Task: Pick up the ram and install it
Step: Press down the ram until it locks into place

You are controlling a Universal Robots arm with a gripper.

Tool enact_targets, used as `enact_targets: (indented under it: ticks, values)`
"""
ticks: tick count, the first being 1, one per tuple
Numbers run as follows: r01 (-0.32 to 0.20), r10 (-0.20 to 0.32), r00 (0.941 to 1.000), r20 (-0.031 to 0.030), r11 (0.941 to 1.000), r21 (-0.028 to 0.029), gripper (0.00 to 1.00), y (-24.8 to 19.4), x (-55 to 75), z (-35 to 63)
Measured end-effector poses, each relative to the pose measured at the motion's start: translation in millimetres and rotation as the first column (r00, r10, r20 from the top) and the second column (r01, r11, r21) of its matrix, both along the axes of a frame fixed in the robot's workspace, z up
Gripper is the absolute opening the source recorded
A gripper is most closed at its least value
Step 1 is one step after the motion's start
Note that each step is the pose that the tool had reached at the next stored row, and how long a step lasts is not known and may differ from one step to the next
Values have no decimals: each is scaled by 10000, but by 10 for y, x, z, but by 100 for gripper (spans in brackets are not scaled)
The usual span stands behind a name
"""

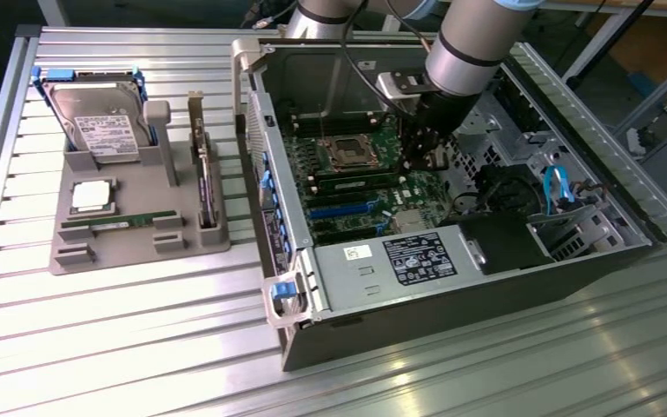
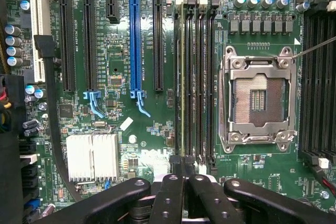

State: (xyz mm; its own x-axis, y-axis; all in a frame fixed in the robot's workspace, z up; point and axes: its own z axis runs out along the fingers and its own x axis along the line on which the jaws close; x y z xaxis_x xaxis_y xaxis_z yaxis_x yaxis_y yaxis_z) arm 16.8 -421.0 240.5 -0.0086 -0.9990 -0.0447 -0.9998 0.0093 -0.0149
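1. The arm is reaching steeply down into the open computer case, its dark wrist pointing at the motherboard below.
2. The claw is hanging close over the bank of memory slots, and its black fingers are pressed together with no gap between the tips.
3. In the wrist view a thin pale-edged ram stick is sitting upright in one of those slots, running straight away from the claw's tips, which are meeting just at its near end; whether they are touching it I cannot tell.
4. The empty processor socket with its metal frame is lying just beside the slots, on one side of the claw, and the blue expansion slot is lying on the other side.
5. Well away from the claw, outside the case, a grey parts holder is standing on the slatted table.
6. It is carrying a hard drive, a small silver processor, a green ram lying in its front groove, and a dark expansion card standing on edge.
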Motion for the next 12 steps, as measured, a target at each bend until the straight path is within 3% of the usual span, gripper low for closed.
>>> enact_targets:
  ticks: [3, 12]
  values:
    - [0, 0, 10000, 0, 10000, 0, 10, 27, 0, -2]
    - [0, 0, 10000, -1, 10000, -3, 10, 27, 0, -36]
